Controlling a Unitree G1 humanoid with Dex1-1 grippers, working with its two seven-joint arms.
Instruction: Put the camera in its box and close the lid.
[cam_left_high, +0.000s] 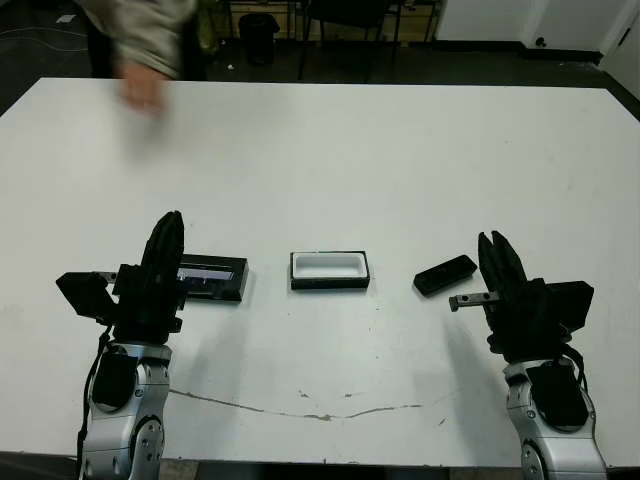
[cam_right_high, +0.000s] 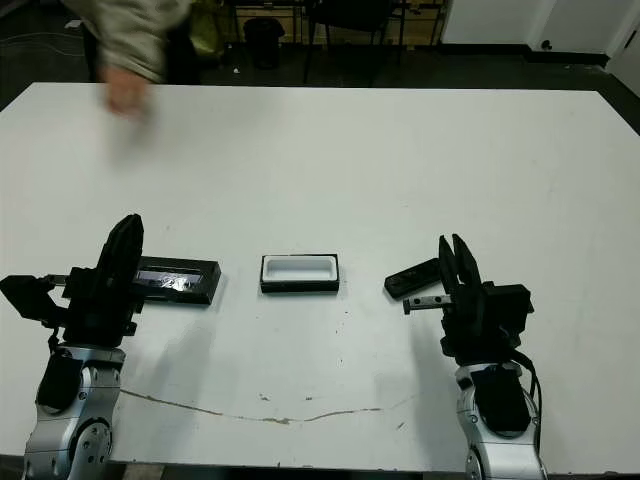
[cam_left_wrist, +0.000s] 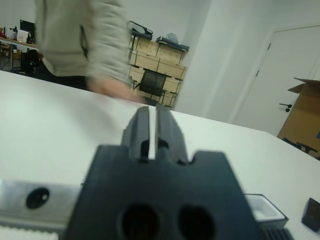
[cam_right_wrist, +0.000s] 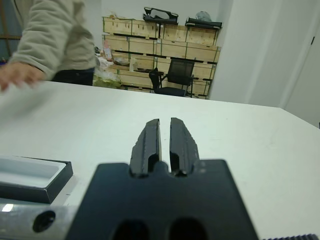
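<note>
I see the shallow white-lined black box (cam_left_high: 330, 270) open mid-desk, ready for loading. The slim black bar camera (cam_left_high: 445, 275) lies right of it, the flat black lid (cam_left_high: 210, 280) left. My left gripper (cam_left_high: 165, 240) and right gripper (cam_left_high: 497, 250) hover nearly closed, empty.

- The white table (cam_left_high: 400, 150) carries three things in a loose row near its front edge.
- The box (cam_left_high: 329, 269) sits in the middle, open, white lining showing.
- The lid (cam_left_high: 212, 279) lies flat towards the robot's left (partly hidden behind an arm), well apart from the box.
- The camera (cam_left_high: 445, 275) lies at a slant towards the robot's right.
- A thin brownish crack-like line (cam_left_high: 300, 410) runs across the tabletop near the front edge.
</note>
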